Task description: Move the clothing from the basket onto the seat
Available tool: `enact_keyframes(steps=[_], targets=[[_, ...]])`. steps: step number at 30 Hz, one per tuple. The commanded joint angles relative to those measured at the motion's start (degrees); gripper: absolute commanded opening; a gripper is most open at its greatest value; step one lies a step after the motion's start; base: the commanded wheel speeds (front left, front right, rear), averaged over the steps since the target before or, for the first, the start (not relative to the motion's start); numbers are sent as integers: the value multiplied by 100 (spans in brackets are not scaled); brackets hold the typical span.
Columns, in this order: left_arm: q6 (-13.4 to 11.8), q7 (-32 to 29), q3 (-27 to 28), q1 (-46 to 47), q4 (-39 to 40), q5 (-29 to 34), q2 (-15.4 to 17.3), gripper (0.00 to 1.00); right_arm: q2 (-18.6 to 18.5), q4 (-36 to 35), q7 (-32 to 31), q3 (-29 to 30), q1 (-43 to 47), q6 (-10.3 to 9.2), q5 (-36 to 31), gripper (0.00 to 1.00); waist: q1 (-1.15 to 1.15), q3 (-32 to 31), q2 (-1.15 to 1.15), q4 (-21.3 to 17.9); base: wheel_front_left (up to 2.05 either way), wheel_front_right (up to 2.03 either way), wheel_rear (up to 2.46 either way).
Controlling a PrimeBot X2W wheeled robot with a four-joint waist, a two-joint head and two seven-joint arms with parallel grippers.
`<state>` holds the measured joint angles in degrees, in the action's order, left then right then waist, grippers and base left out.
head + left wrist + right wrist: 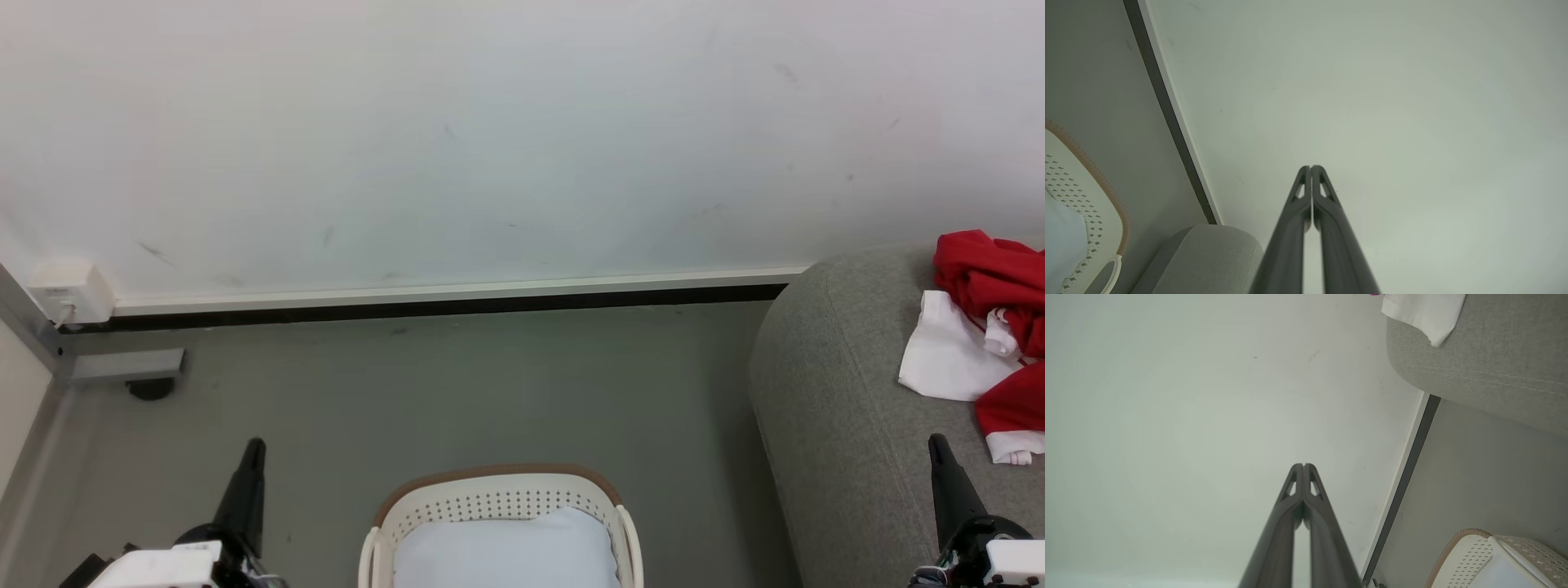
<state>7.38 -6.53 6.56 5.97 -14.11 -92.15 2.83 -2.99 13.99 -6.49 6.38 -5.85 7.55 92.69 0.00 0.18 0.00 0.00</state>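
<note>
Head view: clothes (992,278) sit near sofa (824,408) edge, left claw (255,447), right claw (937,443) pinched closed, empty; loose fabric could slide off.

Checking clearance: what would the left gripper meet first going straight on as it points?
Probably the white wall: the left gripper aims its shut fingers at it, nothing between, though depth is unclear.

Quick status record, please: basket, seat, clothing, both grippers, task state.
basket: on the floor, holds a pale cushion; no red fabric in the part shown
seat: grey sofa, at the right of the head view
clothing: red and white heap lying on the seat
left gripper: shut, empty
right gripper: shut, empty
task state: looks done, though the basket's near end is cut off
</note>
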Motion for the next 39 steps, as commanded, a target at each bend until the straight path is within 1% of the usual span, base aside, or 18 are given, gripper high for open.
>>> enact_keyframes(steps=[1, 39], targets=[[21, -26, 19, 42, 17, -41, 10, 0, 6, 14, -16, 23, -74, -12, -41, 0, 0, 0, 0, 0, 0, 0, 0], [21, -27, 20, 42, 17, -40, 9, 0, 8, 14, -23, 28, -76, -12, -48, 0, 0, 0, 0, 0, 0, 0, 0]])
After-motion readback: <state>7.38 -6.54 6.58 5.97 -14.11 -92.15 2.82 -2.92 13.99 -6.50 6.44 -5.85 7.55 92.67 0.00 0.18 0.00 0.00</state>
